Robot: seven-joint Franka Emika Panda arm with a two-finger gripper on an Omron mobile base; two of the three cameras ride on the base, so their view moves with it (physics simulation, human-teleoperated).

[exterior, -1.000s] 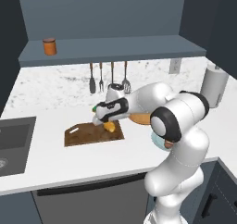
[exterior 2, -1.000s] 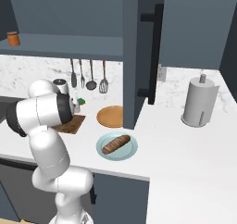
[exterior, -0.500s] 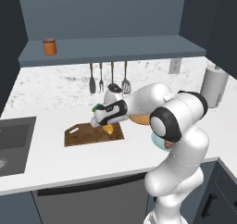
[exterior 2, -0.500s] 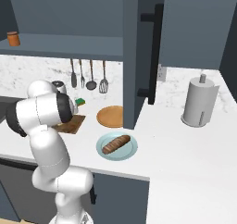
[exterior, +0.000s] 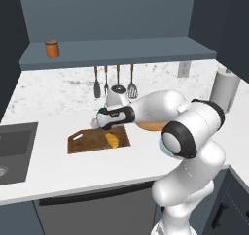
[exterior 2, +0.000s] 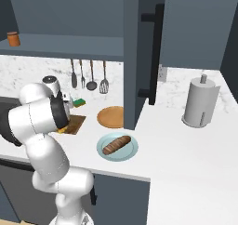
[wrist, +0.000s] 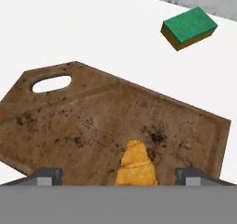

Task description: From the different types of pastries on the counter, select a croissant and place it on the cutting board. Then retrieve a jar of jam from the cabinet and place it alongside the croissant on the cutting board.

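Since the earlier frame the two-finger gripper [wrist: 118,176] has let go: its jaws now stand wide either side of the small golden-yellow curved croissant [wrist: 135,165], which lies on the dark brown wooden cutting board [wrist: 83,126], lower centre of the hand view. The croissant step looks done. Next, lift clear and reach for the orange-brown cylindrical jar of jam [exterior: 51,48] on the blue-grey cabinet shelf [exterior: 121,50], upper left.

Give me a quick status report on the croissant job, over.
End effector open, low over the cutting board. Croissant lying on the board between the fingertips. Jar of jam on the cabinet shelf, not yet fetched. Nothing blocking.
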